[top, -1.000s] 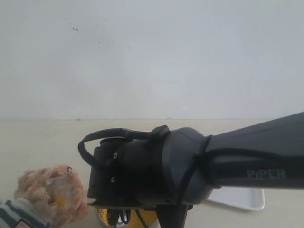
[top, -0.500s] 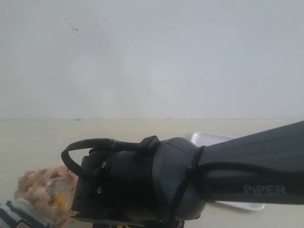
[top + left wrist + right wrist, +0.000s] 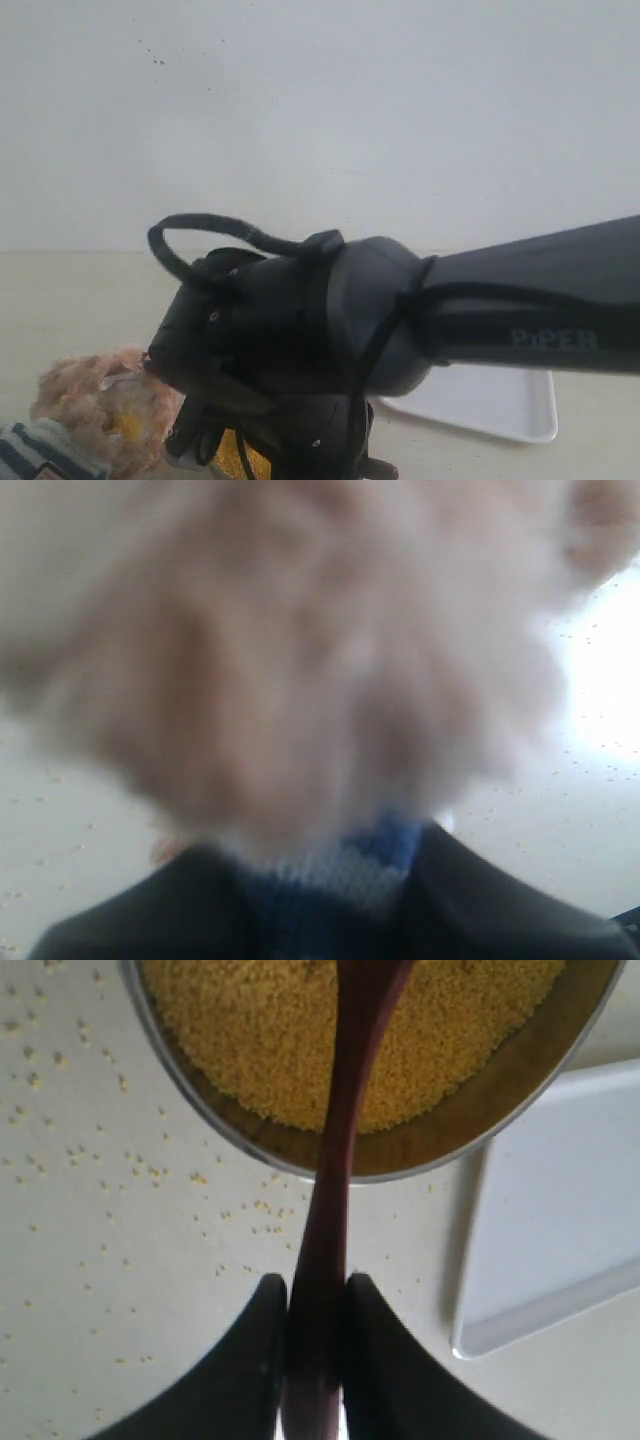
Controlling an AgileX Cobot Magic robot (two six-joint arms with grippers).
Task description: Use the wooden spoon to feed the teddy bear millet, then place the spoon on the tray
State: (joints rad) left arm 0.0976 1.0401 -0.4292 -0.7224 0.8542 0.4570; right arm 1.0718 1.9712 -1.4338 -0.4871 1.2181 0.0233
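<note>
The teddy bear [image 3: 300,660] fills the left wrist view as blurred light-brown fur. Its navy-and-white shirt [image 3: 345,875] sits between the dark fingers of my left gripper [image 3: 335,885], which is shut on it. In the exterior view the teddy bear [image 3: 85,410] is at the lower left. My right gripper [image 3: 316,1295] is shut on the thin handle of the wooden spoon [image 3: 335,1160]. The spoon's wider end reaches over the millet [image 3: 250,1030] in the metal bowl [image 3: 205,1115]. The tray [image 3: 560,1210] lies beside the bowl, and the same tray [image 3: 495,405] shows past my right arm [image 3: 400,320].
Loose yellow grains [image 3: 150,1170] are scattered over the pale table around the bowl. The black right arm blocks most of the lower exterior view. A patch of millet [image 3: 232,455] shows under the wrist. A plain white wall stands behind the table.
My right wrist dipped low towards the bear half a second ago. It has since lifted and tilted upward, and yellow millet shows beneath it again. The bear has stayed put.
</note>
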